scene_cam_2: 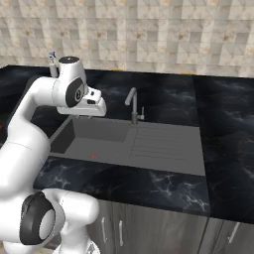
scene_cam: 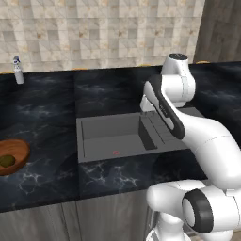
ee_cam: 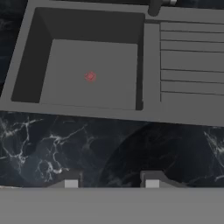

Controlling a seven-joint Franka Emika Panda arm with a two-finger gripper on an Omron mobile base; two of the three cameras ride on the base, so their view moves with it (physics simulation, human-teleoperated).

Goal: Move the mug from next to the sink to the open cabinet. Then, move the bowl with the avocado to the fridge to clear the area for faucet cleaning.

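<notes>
Hovering over the front strip of the black marble counter [ee_cam: 65, 140], the gripper [ee_cam: 111, 181] points down with its two tips standing partly apart and nothing between them; it has hold of nothing. Just beyond it lies the sink [ee_cam: 89, 74], a grey basin with a small red spot at the drain and a ridged drainboard [ee_cam: 190, 65] on its right side. The faucet [scene_cam_2: 132, 104] rises at the sink's back edge, between basin and drainboard. Well off towards the counter's left edge sits the bowl [scene_cam: 12, 155], with the avocado [scene_cam: 6, 161] lying inside it. A slim white-and-grey bottle [scene_cam: 18, 70] stands at the counter's back edge by the tiled wall. I cannot spot the mug anywhere on this stretch of counter, nor an open cabinet or the fridge.

With the hand free and the bowl the one task thing on the counter, the bowl looks like the step in hand. To do it well, I'd say the arm should swing left, come down on the rim away from the avocado, pinch the wall firmly and carry it level so the fruit doesn't roll out.

No brand, label or writing can be read on anything here.
</notes>
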